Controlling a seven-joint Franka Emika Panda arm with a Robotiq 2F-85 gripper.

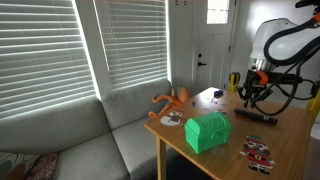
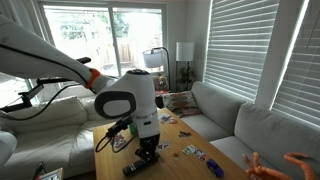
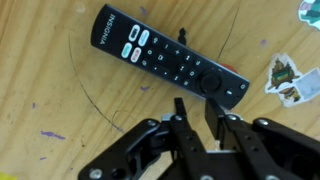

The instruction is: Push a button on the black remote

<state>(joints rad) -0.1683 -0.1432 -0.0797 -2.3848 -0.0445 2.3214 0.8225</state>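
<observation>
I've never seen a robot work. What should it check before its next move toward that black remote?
1. Black remote in view, buttons facing up: ok.
2. Buttons uncovered: ok.
3. Gripper lined up over a button: not ok; in the wrist view it sits just off the remote's long edge.
4. Jaws empty: ok.
5. Jaws fully shut for pressing: not ok; they are partly open.
6. Sticker clear of the remote: ok.

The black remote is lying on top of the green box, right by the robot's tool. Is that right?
Not quite. The black remote lies on the wooden table, not on the green box, as the wrist view shows. It is right by the tool.
</observation>
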